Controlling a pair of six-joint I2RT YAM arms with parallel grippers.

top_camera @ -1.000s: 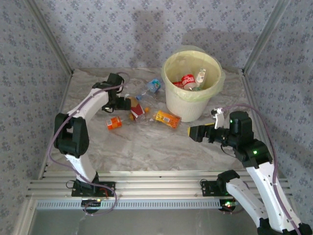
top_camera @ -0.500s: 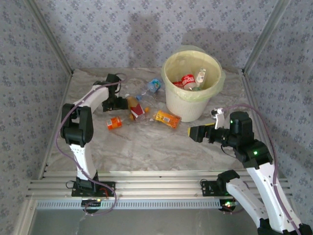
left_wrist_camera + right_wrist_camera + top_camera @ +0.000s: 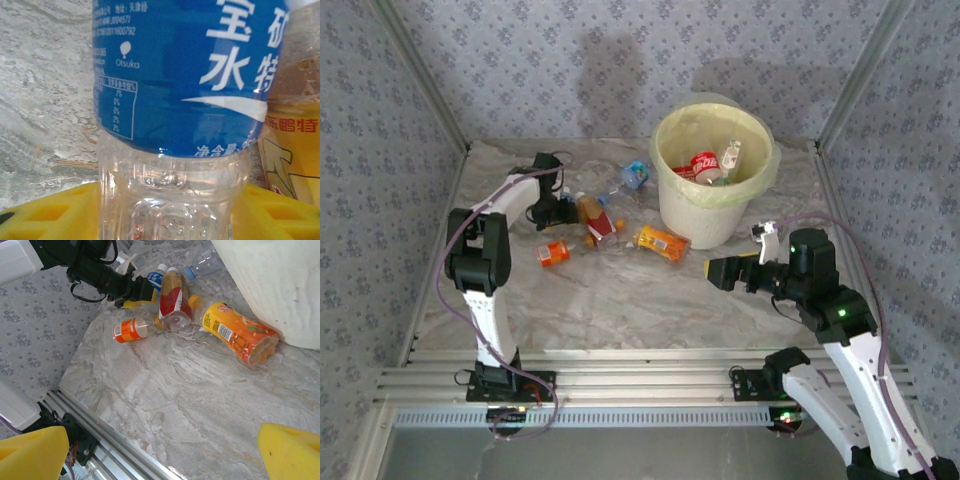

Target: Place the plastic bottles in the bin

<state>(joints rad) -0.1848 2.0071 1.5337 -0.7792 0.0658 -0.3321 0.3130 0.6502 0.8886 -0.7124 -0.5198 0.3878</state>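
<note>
A clear bottle with a blue label lies on the table at the back left, and my left gripper is shut on it, a yellow pad against each side of its clear lower body. From above, the left gripper is at the left end of the bottle cluster. Beside it lie a yellow-and-red-labelled bottle, a small orange one, an orange bottle and a blue-capped clear one. The bin holds several bottles. My right gripper hangs open and holds nothing.
The bin's white wall stands between the right gripper and the back wall. The metal rail runs along the table's near edge. Patterned walls close in the left, back and right sides. Bare marble lies under the right gripper.
The left gripper has shut on the blue-labelled bottle, and its arm has drawn in slightly. The right arm has not moved.
</note>
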